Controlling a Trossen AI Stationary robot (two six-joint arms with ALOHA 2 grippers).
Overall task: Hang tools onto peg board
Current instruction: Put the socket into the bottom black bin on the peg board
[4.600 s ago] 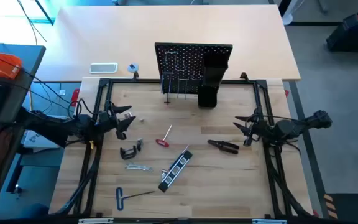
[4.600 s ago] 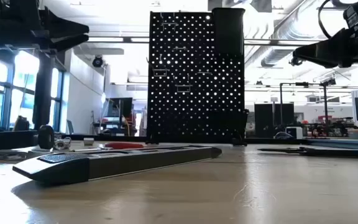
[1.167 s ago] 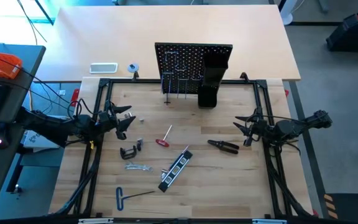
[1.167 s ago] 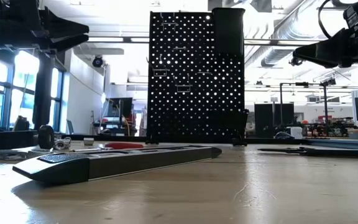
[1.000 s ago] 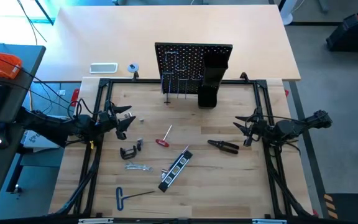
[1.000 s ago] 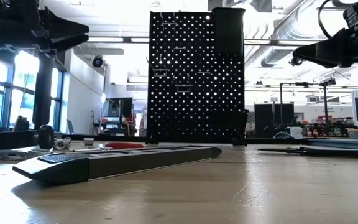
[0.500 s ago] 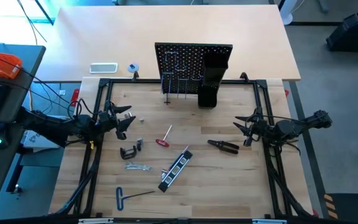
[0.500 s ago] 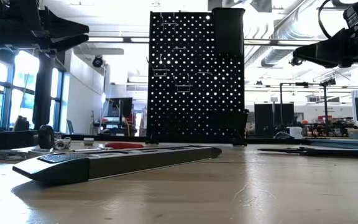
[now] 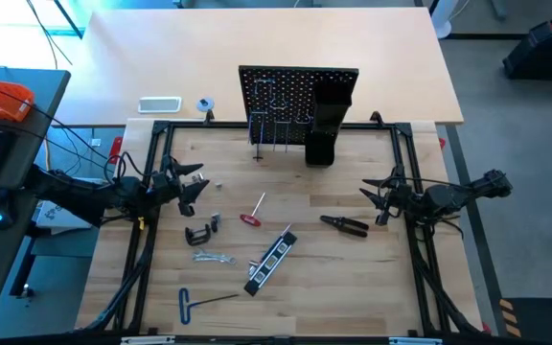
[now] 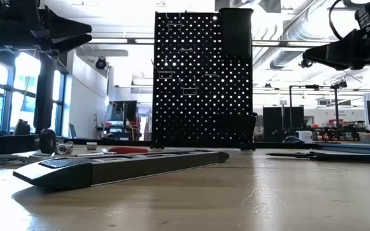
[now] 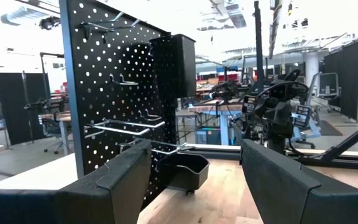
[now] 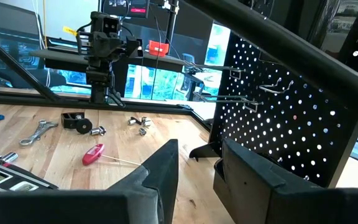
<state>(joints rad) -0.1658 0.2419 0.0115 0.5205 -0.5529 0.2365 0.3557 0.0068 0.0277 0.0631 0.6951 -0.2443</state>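
You have both arms parked at the sides of the table [image 9: 353, 278], each held above the wood and holding nothing. The left gripper [image 9: 192, 187] sits at the left edge with its jaws spread wide; in its own wrist view the two fingers [image 11: 114, 186] stand well apart with the peg board [image 11: 114, 93] between them in the distance. The right gripper [image 9: 372, 196] hovers at the right edge, its jaws parted by only a narrow gap.

The peg board [image 9: 298, 103] stands upright at the far middle of the table, bare metal hooks on its face and the tall black box holder [image 9: 326, 120] on its right side.

All your tools lie flat on the table: the black C-clamp [image 9: 200, 231] just in front of the left gripper, the silver wrench [image 9: 212, 257] near it, the red-handled screwdriver [image 9: 252, 213] at centre, the black-and-silver bar [image 9: 270, 260] lying diagonally beside it, the black pliers [image 9: 344, 225] near the right gripper, and the blue T-handle hex key [image 9: 199, 302] at the near edge.
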